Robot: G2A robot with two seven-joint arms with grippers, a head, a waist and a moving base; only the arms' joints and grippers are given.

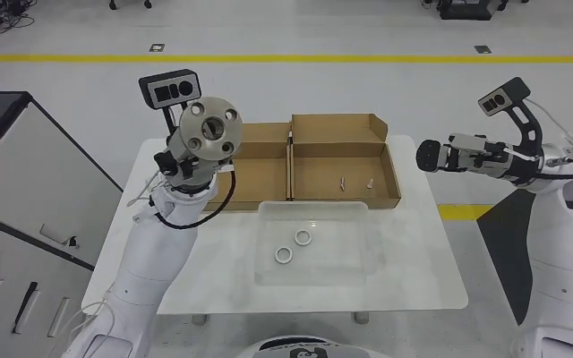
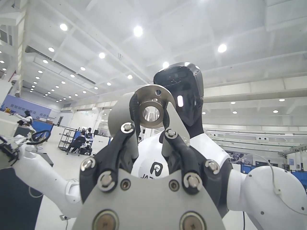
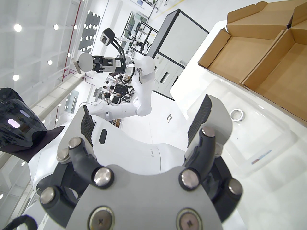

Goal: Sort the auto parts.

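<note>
The metal flange [image 1: 210,128], a round plate with bolt holes and a short hollow neck, is up in the air over the left side of the table [image 1: 421,268], above the left cardboard box [image 1: 260,174]. The left gripper [image 2: 149,114] pinches it by the neck, a jaw pressed on either side, with the plate facing upward. I'd guess that is so the part can be looked over and told from the others before it gets a home. Below, the right cardboard box [image 1: 345,170] has two small pins [image 1: 345,185] in it, while two rings [image 1: 284,256] lie in the clear tray [image 1: 345,264] on the near side, not yet sorted. The right gripper [image 3: 146,111] hangs at the table's right edge beside that box, jaws spread wide and holding nothing, seemingly parked out of the way.
</note>
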